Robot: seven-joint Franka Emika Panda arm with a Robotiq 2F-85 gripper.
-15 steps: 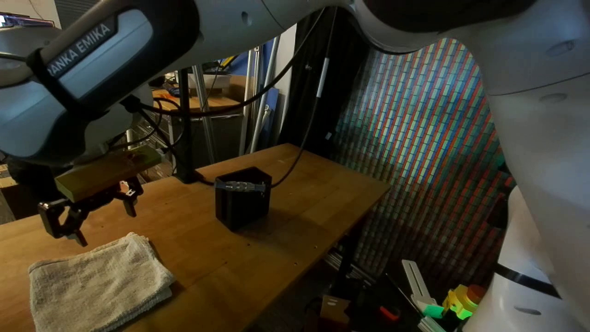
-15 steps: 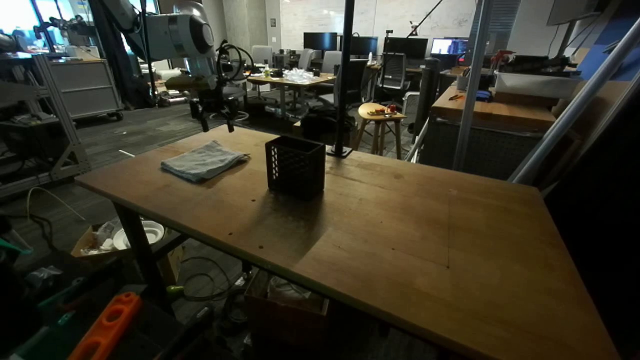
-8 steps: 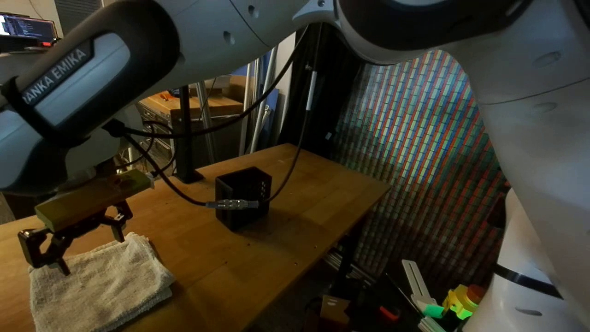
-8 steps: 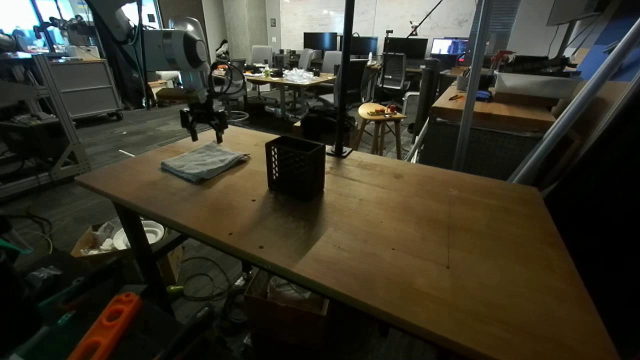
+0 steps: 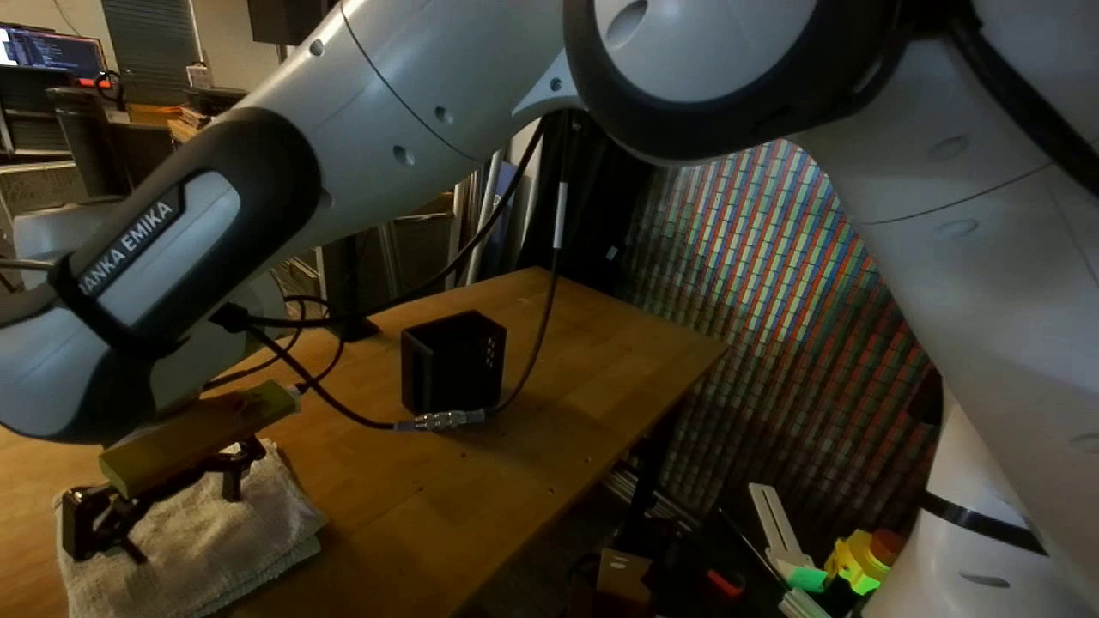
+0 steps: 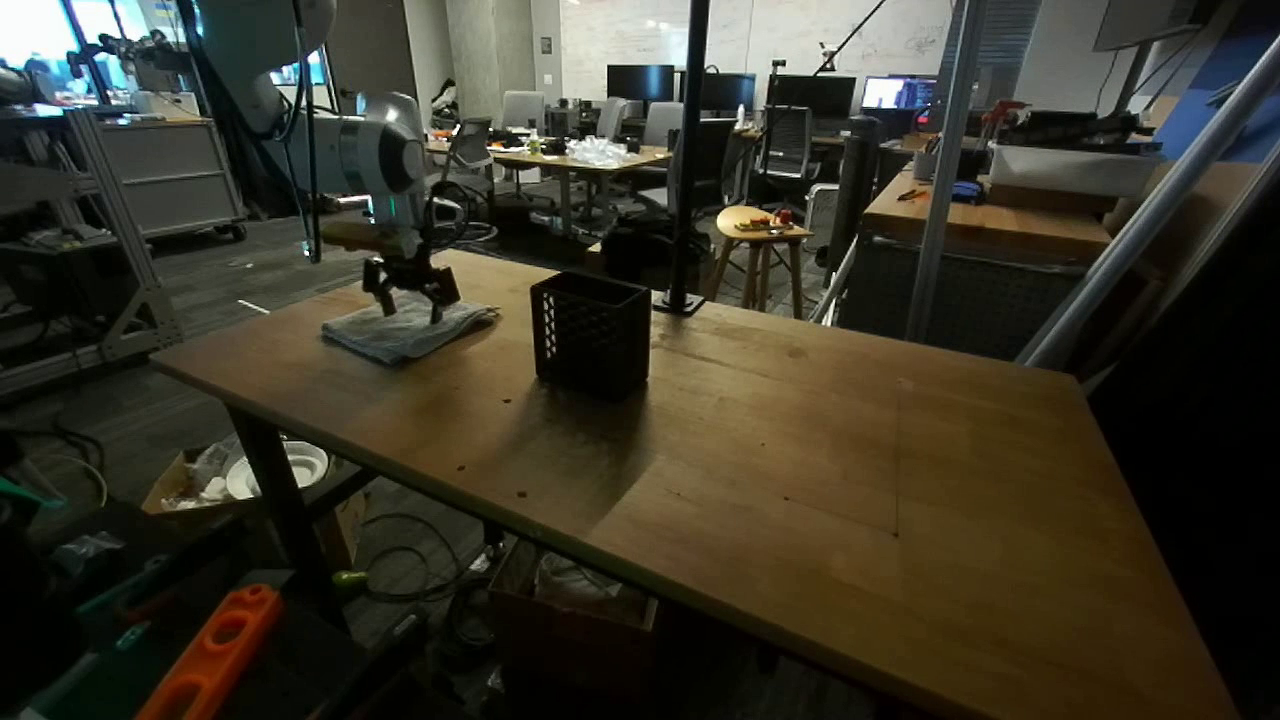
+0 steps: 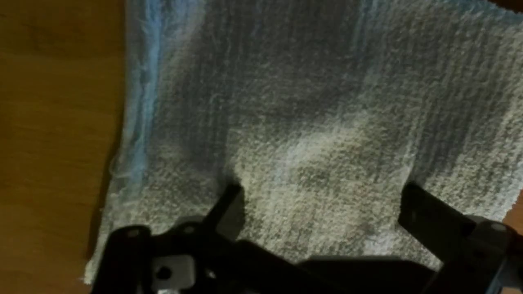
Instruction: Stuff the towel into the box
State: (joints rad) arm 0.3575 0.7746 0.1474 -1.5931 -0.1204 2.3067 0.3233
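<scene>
Holding the gripper (image 7: 322, 192) spread and unloaded over the towel (image 7: 314, 134). Likely risking slippage during lifting if pinching too shallowly.

1. Pretty dim overall tbh, but the window (image 6: 30, 50) in an exterior view is totally blown out.
2. Box (image 6: 612, 342) reads near-black in both exterior views; in an exterior view its soft shadow stretches toward the near edge of the tabletop (image 6: 850, 480).
3. Wrist view's kinda mushy: fingers (image 7: 433, 222) dark and blurry, brighter towel (image 7: 322, 192) between them, shadow streaks beyond, bluish tint along one edge.
</scene>
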